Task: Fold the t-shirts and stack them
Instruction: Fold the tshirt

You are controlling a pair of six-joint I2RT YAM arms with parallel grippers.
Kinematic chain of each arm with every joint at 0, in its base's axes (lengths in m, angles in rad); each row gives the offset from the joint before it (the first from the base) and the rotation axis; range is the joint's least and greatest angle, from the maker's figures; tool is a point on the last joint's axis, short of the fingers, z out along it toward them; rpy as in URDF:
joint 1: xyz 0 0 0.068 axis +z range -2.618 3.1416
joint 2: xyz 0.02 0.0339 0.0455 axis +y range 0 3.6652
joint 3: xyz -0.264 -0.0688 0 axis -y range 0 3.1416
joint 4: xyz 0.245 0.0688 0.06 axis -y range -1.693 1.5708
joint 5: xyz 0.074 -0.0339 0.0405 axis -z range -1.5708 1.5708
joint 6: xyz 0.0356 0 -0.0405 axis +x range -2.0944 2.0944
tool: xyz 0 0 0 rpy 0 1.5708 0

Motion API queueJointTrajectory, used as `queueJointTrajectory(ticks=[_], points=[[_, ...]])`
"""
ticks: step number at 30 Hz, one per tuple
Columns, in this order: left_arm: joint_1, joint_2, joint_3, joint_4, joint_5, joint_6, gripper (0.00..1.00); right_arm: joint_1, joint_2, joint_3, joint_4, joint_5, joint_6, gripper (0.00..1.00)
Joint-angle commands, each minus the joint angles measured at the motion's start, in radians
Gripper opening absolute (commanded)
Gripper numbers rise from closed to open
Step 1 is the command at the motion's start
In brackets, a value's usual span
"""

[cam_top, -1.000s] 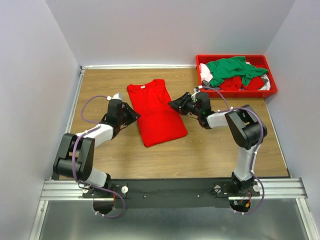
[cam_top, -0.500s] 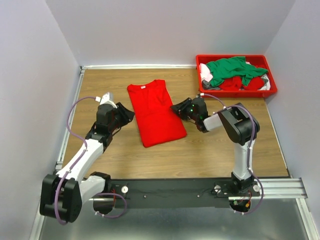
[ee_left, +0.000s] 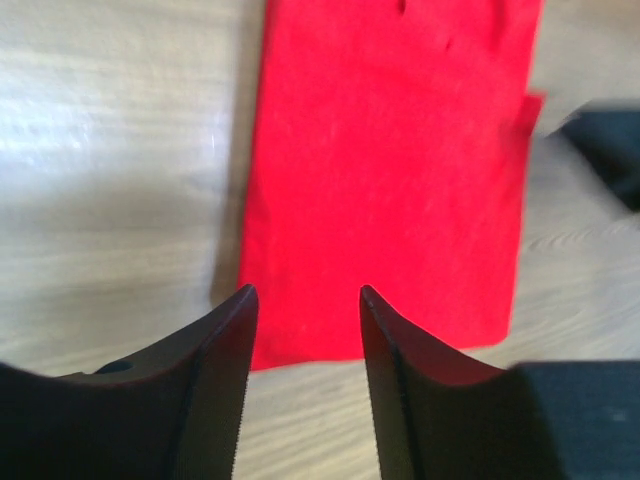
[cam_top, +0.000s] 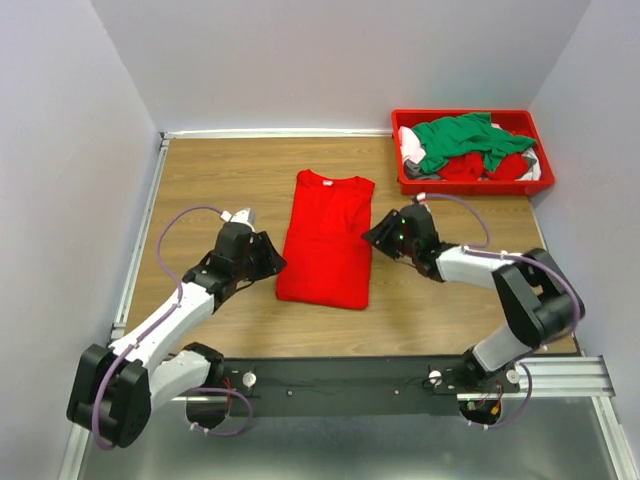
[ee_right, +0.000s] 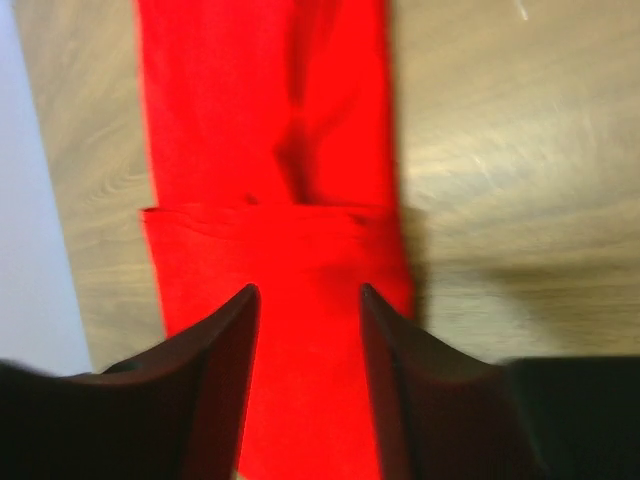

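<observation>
A plain red t-shirt (cam_top: 328, 240) lies flat on the wooden table, folded into a long narrow strip with its collar at the far end. It also shows in the left wrist view (ee_left: 390, 170) and the right wrist view (ee_right: 270, 130). My left gripper (cam_top: 272, 262) is open and empty just left of the shirt's near left edge; in its own view (ee_left: 305, 295) the jaws stand apart over the shirt's edge. My right gripper (cam_top: 372, 235) is open and empty at the shirt's right edge; in its own view (ee_right: 305, 292) the jaws stand apart above the red cloth.
A red plastic bin (cam_top: 465, 187) stands at the far right corner, holding a green shirt (cam_top: 465, 135), red shirts and white/grey ones. Grey walls close the table on the left, back and right. A metal rail runs along the near edge.
The red shirt has shifted right and turned to lie straighter. Both grippers have moved with it and now sit at its left and right edges.
</observation>
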Motion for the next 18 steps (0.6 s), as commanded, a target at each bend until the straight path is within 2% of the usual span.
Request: queueJointTrajectory(ticks=[1, 3, 8, 9, 10, 18], points=[[-0.025, 0.039, 0.08, -0.138, -0.069, 0.043, 0.57, 0.003, -0.148, 0.149, -0.44, 0.077, -0.227, 0.6], [-0.034, 0.079, 0.109, -0.201, -0.108, 0.083, 0.57, 0.004, -0.179, 0.176, -0.61, 0.053, -0.264, 0.64], [-0.052, 0.176, 0.16, -0.278, -0.145, 0.144, 0.58, 0.081, -0.251, 0.148, -0.791, 0.042, -0.262, 0.71], [-0.055, 0.196, 0.16, -0.278, -0.14, 0.156, 0.63, 0.117, -0.256, 0.144, -0.821, 0.042, -0.255, 0.72], [-0.057, 0.205, 0.16, -0.275, -0.131, 0.164, 0.66, 0.135, -0.259, 0.137, -0.831, 0.042, -0.236, 0.72], [-0.078, 0.32, 0.183, -0.247, -0.054, 0.213, 0.66, 0.257, -0.245, 0.127, -0.837, 0.089, -0.193, 0.73]])
